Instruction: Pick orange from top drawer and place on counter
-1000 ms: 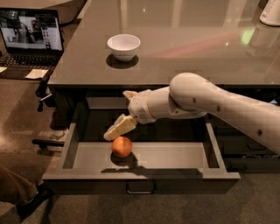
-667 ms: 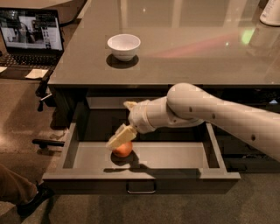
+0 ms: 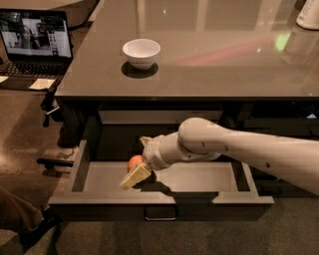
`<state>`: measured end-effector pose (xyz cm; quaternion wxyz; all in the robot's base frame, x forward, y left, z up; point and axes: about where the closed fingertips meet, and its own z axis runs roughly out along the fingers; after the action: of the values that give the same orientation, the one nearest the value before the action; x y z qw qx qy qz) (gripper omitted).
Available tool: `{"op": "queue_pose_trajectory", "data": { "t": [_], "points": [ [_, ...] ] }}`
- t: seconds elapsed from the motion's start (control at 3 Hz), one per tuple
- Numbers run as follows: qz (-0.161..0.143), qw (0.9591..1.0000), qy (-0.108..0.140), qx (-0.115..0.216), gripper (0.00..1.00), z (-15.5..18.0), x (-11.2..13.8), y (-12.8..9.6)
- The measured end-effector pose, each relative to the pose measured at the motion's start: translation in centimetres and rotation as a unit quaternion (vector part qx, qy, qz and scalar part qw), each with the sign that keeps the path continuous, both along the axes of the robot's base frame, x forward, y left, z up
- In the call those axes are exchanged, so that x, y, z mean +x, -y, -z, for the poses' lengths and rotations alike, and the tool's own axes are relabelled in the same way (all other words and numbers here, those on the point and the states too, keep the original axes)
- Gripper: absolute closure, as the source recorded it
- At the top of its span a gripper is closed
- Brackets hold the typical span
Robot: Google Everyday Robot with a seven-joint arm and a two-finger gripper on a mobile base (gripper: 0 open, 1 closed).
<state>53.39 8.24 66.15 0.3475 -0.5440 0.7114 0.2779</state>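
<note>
The top drawer [image 3: 199,178] is pulled open under the counter [image 3: 209,55], with its metal pull handle [image 3: 160,215] on the front. The orange [image 3: 133,161] lies on the drawer floor at the left of middle, partly hidden. My gripper [image 3: 135,174] is down inside the drawer, right at the orange and in front of it, touching or nearly touching it. My white arm [image 3: 239,149] reaches in from the right across the drawer.
A white bowl [image 3: 141,52] stands on the counter at the back left. A white container [image 3: 309,14] is at the counter's far right corner. An open laptop [image 3: 35,37] sits to the left. A person's leg and shoe [image 3: 22,219] are at the lower left.
My gripper has moved down and a little left into the drawer, from above the orange to right against it, and now covers part of it. The orange has not moved.
</note>
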Motion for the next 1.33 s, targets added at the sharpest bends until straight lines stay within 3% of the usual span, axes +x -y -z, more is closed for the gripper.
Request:
{"op": "queue_pose_trajectory", "data": {
  "t": [0.33, 0.67, 1.0, 1.33],
  "points": [
    [0.01, 0.9997, -0.007, -0.02, 0.0, 3.7, 0.2, -0.2],
    [0.028, 0.9987, -0.013, -0.04, 0.18, 6.9, 0.6, 0.2],
    [0.051, 0.9976, -0.004, -0.047, 0.42, 7.8, 0.8, 0.9],
    [0.052, 0.9975, -0.003, -0.047, 0.64, 7.2, 0.8, 0.9]
  ]
}}
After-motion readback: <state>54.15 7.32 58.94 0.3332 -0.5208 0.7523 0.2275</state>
